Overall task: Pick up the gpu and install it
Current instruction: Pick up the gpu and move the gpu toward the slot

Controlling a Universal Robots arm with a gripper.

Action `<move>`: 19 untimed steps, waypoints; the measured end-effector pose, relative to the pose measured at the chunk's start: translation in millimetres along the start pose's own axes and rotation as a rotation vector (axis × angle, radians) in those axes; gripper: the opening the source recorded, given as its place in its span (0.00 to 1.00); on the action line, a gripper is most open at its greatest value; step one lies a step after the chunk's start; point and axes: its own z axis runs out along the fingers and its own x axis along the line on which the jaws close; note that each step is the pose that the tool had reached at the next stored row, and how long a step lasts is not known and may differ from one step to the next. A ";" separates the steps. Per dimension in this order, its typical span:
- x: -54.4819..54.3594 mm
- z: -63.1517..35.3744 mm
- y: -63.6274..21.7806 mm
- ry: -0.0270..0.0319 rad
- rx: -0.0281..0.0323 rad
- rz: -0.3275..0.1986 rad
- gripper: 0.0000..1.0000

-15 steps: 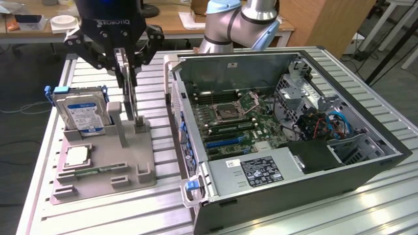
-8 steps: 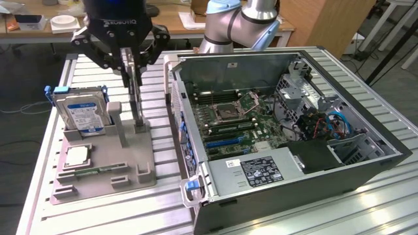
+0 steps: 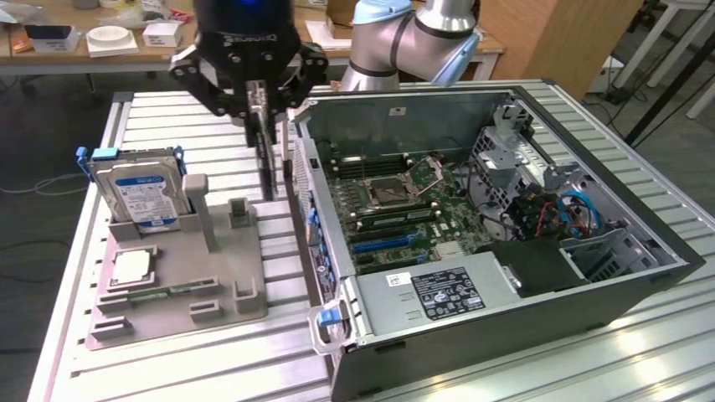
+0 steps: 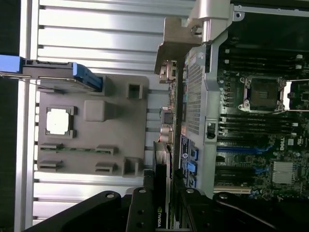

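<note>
Claw (image 3: pixel 259 105) gripping gpu (image 3: pixel 268 163) upright, btwn tray (image 3: pixel 223 280) & PC case (image 3: pixel 525 335)

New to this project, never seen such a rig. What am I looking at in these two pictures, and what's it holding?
This is one silver-grey robot arm with a black gripper at its end. One picture comes from a camera standing off the arm, the other from a camera on its wrist. On the ribbed aluminium table sits a grey moulded holder. It carries an upright silver hard drive with a blue label, a square silver processor chip and a narrow green memory stick. Beside it lies an open black computer case, its green motherboard exposed. The gripper is shut on the gpu, a thin dark flat card hanging upright between holder and case.
</note>
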 end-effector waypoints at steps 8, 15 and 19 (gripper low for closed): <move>-34.5 1.2 -1.2 0.0003 0.0000 -0.004 0.26; -65.2 2.5 -2.3 0.0003 -0.0001 -0.006 0.26; -83.3 3.2 -3.0 0.0003 -0.0001 -0.006 0.26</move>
